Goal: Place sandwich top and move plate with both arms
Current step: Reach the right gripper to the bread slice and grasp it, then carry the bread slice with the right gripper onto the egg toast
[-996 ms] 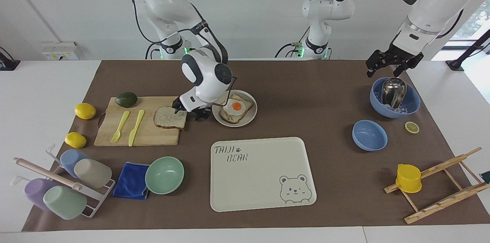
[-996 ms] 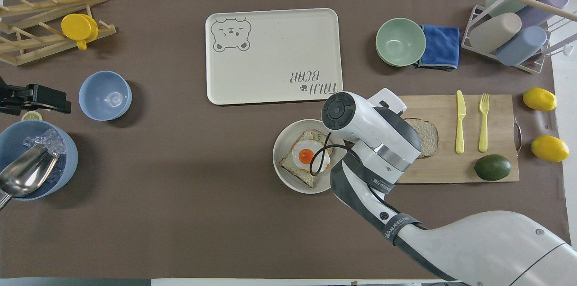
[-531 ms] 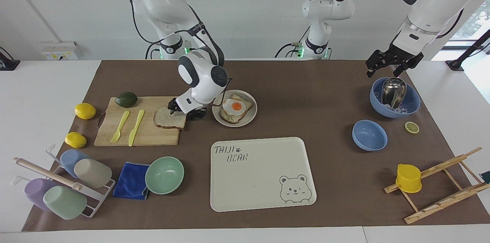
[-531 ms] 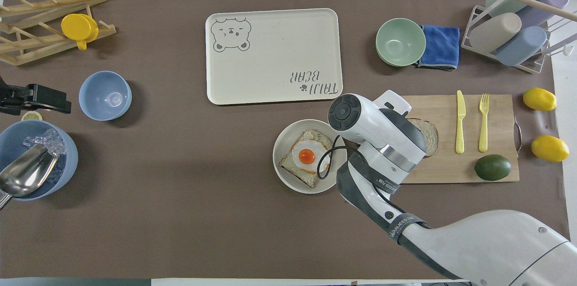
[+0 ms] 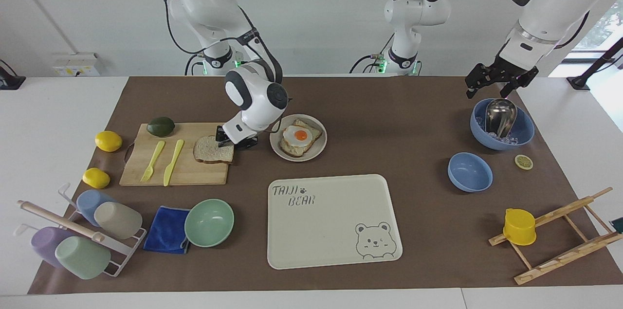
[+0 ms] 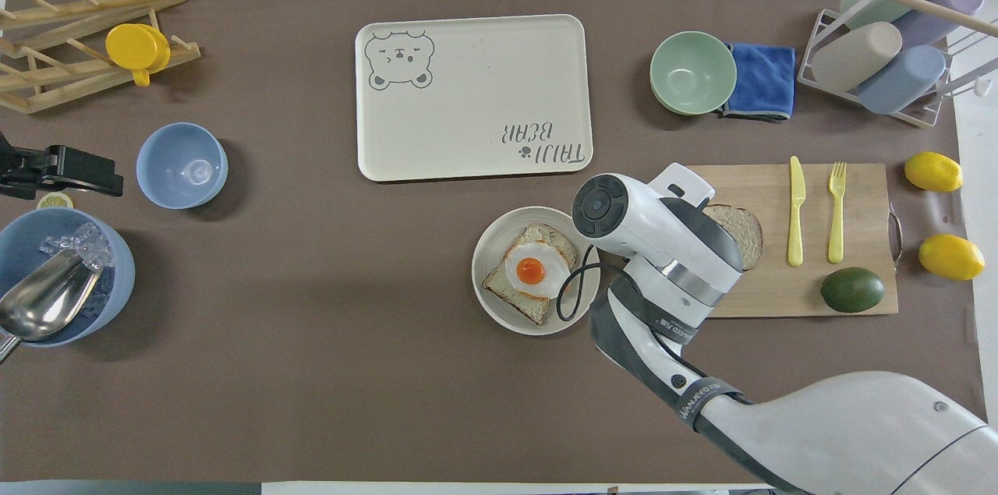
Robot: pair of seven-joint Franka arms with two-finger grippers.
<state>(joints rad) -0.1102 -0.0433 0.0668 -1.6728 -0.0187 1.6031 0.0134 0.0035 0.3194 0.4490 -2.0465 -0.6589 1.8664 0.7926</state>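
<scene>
The sandwich top [image 5: 213,150] is lying flat on the wooden cutting board [image 5: 177,172], left of centre in the facing view, at the board's edge that faces the plate [image 5: 275,149]. The right end effector [image 5: 234,142] is sitting low at that same edge of the slice, so the bread is extending from it toward the frame's left, along the board. The slice is roughly square, with its rounded crust pointing toward the yellow knife [image 5: 173,161] and fork [image 5: 153,160]; no long axis is dictating the approach. The right arm is clearly the nearer one, coming in from the upper left of the facing view.

The right end effector's fingers are partway through narrowing at the slice's edge. Whether they are already pinching the bread cannot be told: in the overhead view the wrist [image 6: 655,234] is covering the contact point, and the facing view is showing only the dark fingers right against the crust.

The plate is resting on the brown desk [image 5: 379,129] just beside the board, at frame centre, carrying the bread slice with the fried egg [image 5: 301,136]. The coming move probably turns on lifting the top sideways toward the frame's right, over this plate.

The left end effector [image 5: 500,80] is waiting with fingers spread wide and nothing in them, in the upper right of the facing view, hovering above the blue bowl [image 5: 523,133] with the metal scoop [image 5: 500,117].
</scene>
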